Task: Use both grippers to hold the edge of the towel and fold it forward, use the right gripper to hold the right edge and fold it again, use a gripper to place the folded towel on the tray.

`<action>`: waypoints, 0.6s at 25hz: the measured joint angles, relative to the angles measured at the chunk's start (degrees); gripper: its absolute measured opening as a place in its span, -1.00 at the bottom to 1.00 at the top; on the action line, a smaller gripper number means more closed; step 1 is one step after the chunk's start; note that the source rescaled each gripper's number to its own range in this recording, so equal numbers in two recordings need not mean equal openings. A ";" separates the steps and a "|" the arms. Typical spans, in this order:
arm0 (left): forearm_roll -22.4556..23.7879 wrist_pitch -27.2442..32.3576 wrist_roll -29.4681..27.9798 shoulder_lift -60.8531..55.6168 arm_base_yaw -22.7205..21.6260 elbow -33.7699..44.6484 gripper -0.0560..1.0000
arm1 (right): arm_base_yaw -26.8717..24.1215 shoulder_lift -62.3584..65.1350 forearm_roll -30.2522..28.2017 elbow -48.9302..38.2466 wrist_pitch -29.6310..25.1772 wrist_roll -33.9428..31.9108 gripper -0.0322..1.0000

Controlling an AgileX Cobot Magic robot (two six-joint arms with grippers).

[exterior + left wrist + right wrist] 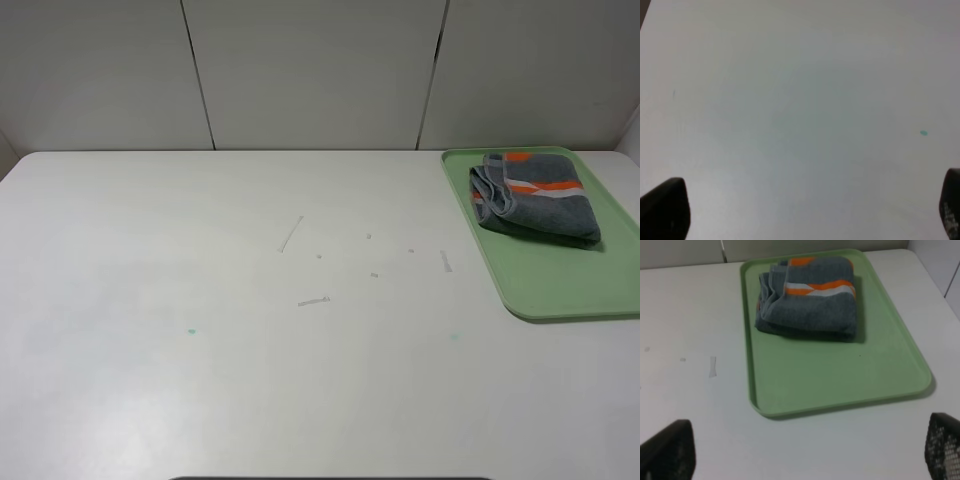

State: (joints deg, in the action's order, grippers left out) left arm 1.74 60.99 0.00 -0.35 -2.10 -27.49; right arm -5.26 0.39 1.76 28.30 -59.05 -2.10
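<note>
Grey towel (537, 195) lies folded on tray (560, 280), unlabelled; both grippers spread wide.

Even, bright overhead light with soft shadows; the left wrist view is hazy and slightly blurred

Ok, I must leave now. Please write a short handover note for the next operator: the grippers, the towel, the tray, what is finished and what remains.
Left gripper: open, empty, over bare table.
Right gripper: open, empty, near the tray's short edge, not touching it.
Towel: folded, lying at the far end of the tray.
Tray: at the table's right side; its near half is bare.
Done: both folds appear done, towel placed on tray.
Left: nothing visible. Both arms are out of the high view.
</note>
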 joint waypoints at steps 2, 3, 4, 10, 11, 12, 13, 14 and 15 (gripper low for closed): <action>0.00 0.00 0.00 0.00 0.00 0.00 1.00 | 0.00 0.00 0.00 0.00 0.00 0.00 1.00; 0.00 0.00 0.00 0.00 0.00 0.00 1.00 | 0.00 0.00 0.00 0.00 0.00 0.00 1.00; 0.00 0.00 0.00 0.00 0.00 0.00 1.00 | 0.00 0.00 0.00 0.00 0.00 0.00 1.00; 0.00 0.00 0.00 0.00 0.00 0.00 1.00 | 0.00 0.00 0.00 0.00 0.00 0.00 1.00; 0.00 0.00 0.00 0.00 0.00 0.00 1.00 | 0.00 0.00 0.00 0.00 0.00 0.00 1.00; 0.00 0.00 0.00 0.00 0.00 0.00 1.00 | 0.00 0.00 0.00 0.00 0.00 0.00 1.00; 0.00 0.00 0.00 0.00 0.00 0.00 1.00 | 0.00 0.00 0.00 0.00 0.00 0.00 1.00; 0.00 0.00 0.00 0.00 0.00 0.00 1.00 | 0.00 0.00 0.00 0.00 0.00 0.00 1.00; 0.00 0.00 0.00 0.00 0.00 0.00 1.00 | 0.00 0.00 0.00 0.00 0.00 0.00 1.00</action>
State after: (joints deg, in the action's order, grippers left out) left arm 1.74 60.99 0.00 -0.35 -2.10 -27.49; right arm -5.26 0.39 1.76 28.30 -59.05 -2.10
